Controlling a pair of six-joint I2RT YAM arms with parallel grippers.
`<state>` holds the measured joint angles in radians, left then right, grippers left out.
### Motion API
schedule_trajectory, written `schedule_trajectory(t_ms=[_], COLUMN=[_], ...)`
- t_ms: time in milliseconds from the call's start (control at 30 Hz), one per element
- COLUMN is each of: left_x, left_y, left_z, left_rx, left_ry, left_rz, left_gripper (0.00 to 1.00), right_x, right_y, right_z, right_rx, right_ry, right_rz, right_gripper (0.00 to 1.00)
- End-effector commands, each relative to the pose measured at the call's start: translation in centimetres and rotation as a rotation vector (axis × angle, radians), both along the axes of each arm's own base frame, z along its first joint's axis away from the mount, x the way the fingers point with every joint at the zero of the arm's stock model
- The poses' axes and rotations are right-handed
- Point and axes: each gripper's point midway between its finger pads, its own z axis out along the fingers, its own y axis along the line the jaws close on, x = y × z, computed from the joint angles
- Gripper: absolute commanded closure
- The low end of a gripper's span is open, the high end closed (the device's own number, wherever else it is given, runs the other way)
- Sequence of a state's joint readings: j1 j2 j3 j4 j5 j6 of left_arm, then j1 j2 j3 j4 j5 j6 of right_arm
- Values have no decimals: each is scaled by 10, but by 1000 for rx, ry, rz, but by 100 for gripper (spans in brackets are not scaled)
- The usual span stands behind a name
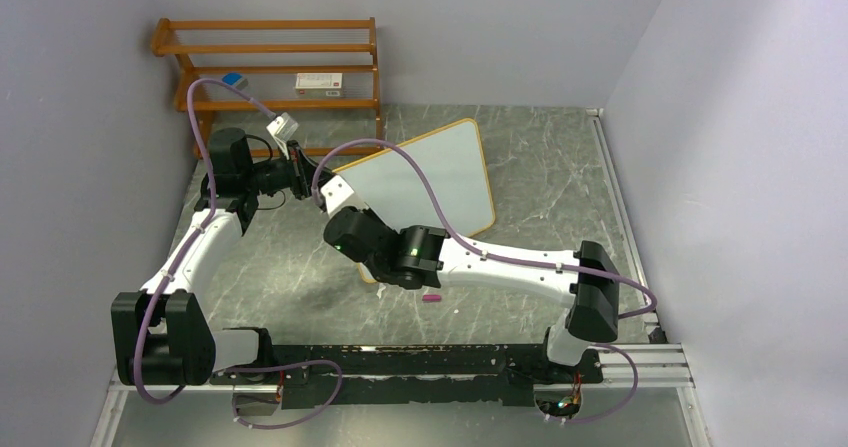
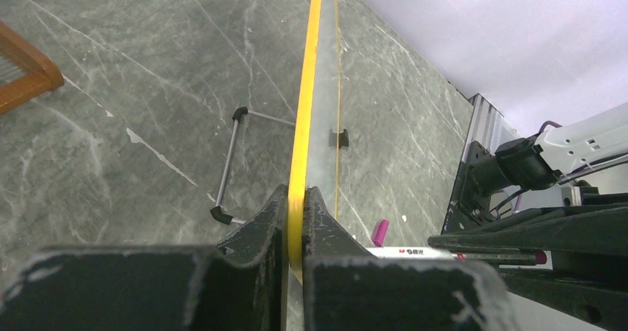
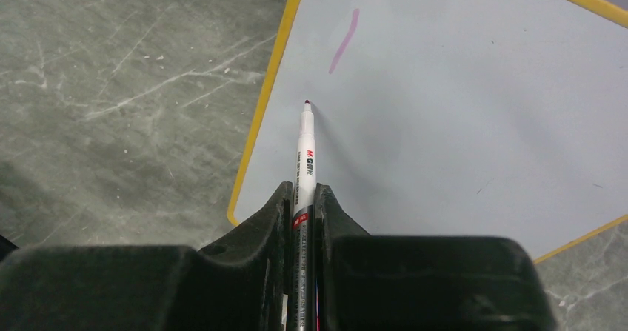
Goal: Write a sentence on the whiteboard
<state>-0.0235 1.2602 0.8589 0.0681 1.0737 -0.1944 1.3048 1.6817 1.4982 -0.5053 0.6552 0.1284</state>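
High above the near edge of the counter (image 1: pixel 560 197), the fixed top camera looks down over the whole surface and the whiteboard (image 1: pixel 430 172). The left wrist camera sights close along the board's edge. The right wrist camera stares close at its face, and both catch the marker (image 3: pixel 304 149).

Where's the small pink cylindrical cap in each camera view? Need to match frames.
Top external: the small pink cylindrical cap lies on the grey table, just below the right arm.
Left wrist: the cap is on the table right of the board's edge, just above the white marker.
Right wrist: not in view.
Shared landmark: the white whiteboard with yellow frame, in all three.
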Motion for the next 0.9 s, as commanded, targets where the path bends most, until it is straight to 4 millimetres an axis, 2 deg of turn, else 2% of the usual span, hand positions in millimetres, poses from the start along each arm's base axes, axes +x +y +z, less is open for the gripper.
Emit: schedule_trajectory(t_ms=[0, 200, 533, 867], left_x=[2, 2, 2, 2], left_y=[-1, -1, -2, -2], left_z=[2, 1, 1, 1], left_rx=[40, 41, 41, 42], left_ry=[-67, -65, -66, -66], left_rz=[-6, -4, -8, -8], left_gripper=[95, 95, 95, 95], right_x=[4, 13, 26, 34], right_y=[-6, -1, 4, 6], right_z=[27, 44, 54, 45], right_rx=[68, 110, 154, 120], right_ry=[-69, -135, -181, -167], right_rz=[-28, -42, -57, -60], right_gripper=[100, 100, 100, 100])
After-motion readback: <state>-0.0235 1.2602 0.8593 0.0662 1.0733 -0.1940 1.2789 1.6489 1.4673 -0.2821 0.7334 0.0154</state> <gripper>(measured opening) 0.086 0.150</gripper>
